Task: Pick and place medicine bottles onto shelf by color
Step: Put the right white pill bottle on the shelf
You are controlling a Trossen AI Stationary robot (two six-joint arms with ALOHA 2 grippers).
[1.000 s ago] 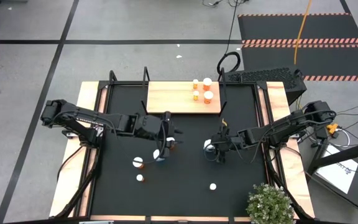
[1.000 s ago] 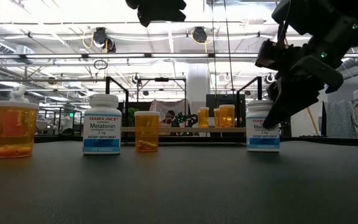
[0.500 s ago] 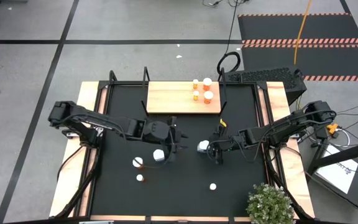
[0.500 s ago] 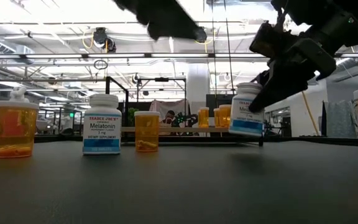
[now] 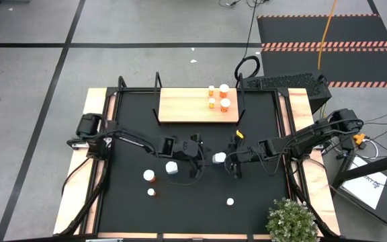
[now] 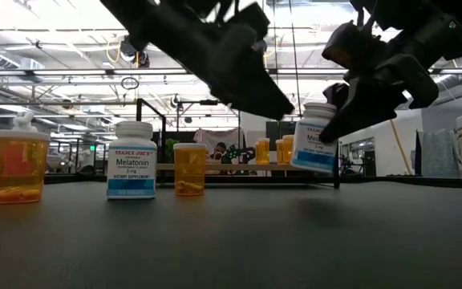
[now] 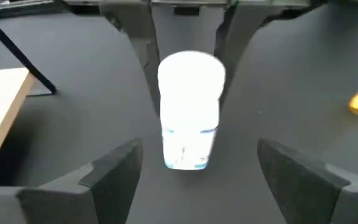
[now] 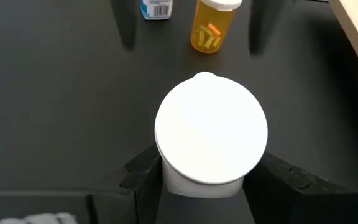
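Observation:
My right gripper (image 5: 228,160) is shut on a white medicine bottle (image 6: 314,136) with a white cap (image 8: 211,134), held above the middle of the black table. My left gripper (image 7: 197,177) stands open just short of that bottle (image 7: 190,112), its fingers wide on either side without touching it. Another white bottle (image 5: 171,167) and an orange bottle (image 5: 150,176) stand on the table beside the left arm. The shelf (image 5: 180,105) at the far edge carries several orange bottles (image 5: 218,96). My right gripper pinches the white bottle's body just under the cap (image 8: 194,185) between its two fingers (image 8: 143,177). The fingers come slanting down from the table's right side. The bottle is lifted clear of the table and tilted, its bottom end (image 6: 310,163) swung toward my left gripper.
A Melatonin bottle (image 6: 131,159) and orange bottles (image 6: 18,167) (image 6: 188,168) stand on the table. Two small bottles (image 5: 151,192) (image 5: 230,201) sit nearer the front edge. A potted plant (image 5: 291,218) stands at the front right corner.
My left gripper has come down and gone toward the table's middle, up to the bottle in my right gripper. My right gripper has rolled and raised the white bottle, which stood on the table before; it now hangs tilted, clear of the table.

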